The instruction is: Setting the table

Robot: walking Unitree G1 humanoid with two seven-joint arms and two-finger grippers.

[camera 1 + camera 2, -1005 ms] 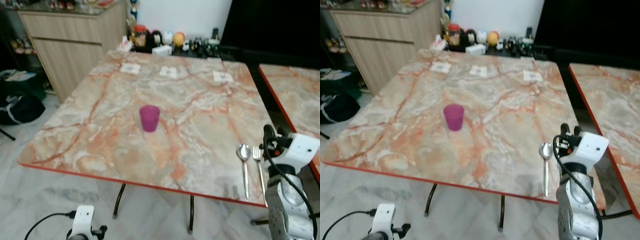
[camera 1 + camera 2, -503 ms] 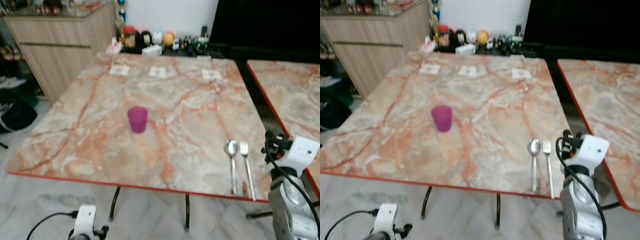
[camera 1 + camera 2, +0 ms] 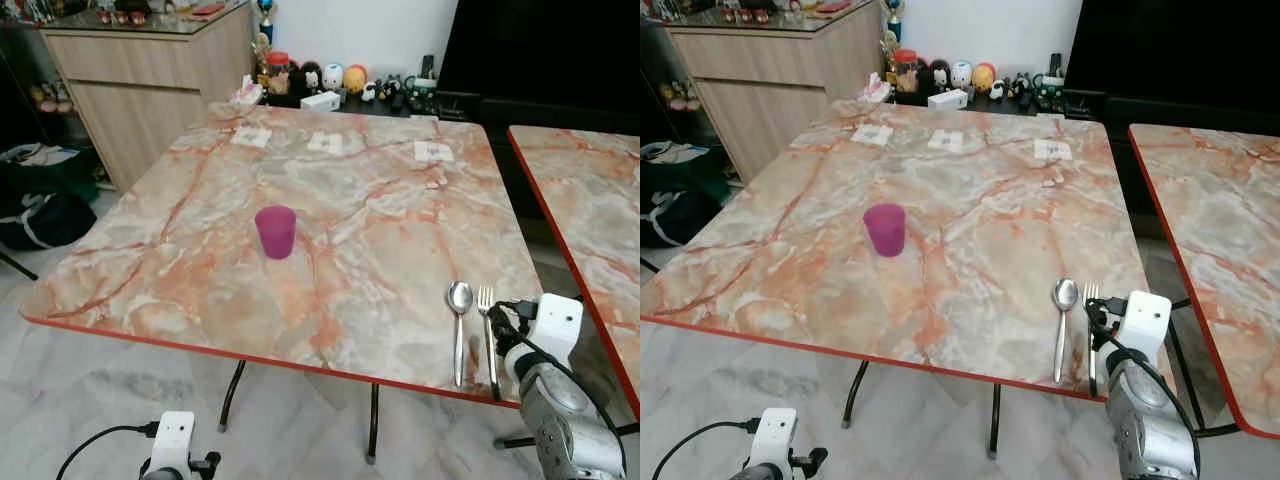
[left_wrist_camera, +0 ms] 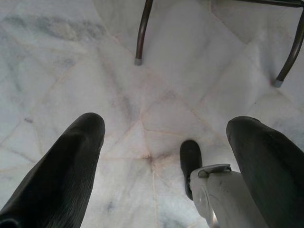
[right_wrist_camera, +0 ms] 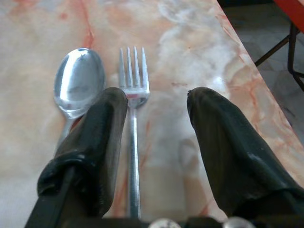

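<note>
A purple cup (image 3: 275,231) stands upright near the middle of the marble table (image 3: 200,250). A spoon (image 3: 459,330) and a fork (image 3: 488,338) lie side by side near the table's front right corner, handles toward the edge. My right gripper (image 5: 156,97) is open just above the table, one finger (image 5: 107,128) beside the fork (image 5: 133,71), with the fork's handle between the fingers. The spoon (image 5: 79,88) lies just outside that finger. My left gripper (image 4: 166,126) hangs open over the floor, below the table's front edge.
Three small paper cards (image 3: 325,143) lie along the table's far side. A second marble table (image 3: 590,200) stands close on the right. A wooden cabinet (image 3: 150,80) and a shelf of small figures (image 3: 335,78) are behind. Table legs (image 4: 142,33) stand on the tiled floor.
The whole picture has shifted with the camera. My right wrist now sits lower, by the fork's handle at the table edge. Cup, spoon and fork lie as before.
</note>
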